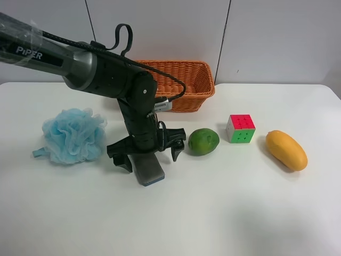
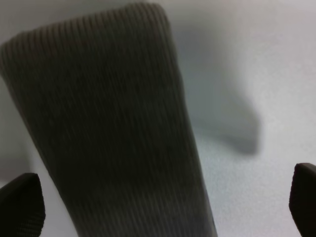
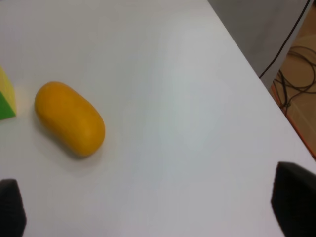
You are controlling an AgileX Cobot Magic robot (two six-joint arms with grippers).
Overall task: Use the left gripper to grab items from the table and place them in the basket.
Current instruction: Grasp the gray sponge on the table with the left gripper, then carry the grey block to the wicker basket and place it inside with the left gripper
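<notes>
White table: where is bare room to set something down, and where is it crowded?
Widest free patch: the white tabletop in front of the item row. Also free: the far corner between the orange-brown wicker basket and the yellow mango. Crowded: around the black left gripper, open over the gray rectangular block, between the blue mesh pouf and the green fruit.

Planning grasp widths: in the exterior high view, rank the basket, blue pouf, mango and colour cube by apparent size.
Largest to smallest: basket, blue pouf, mango, colour cube. The basket, though farthest back, looks largest.
</notes>
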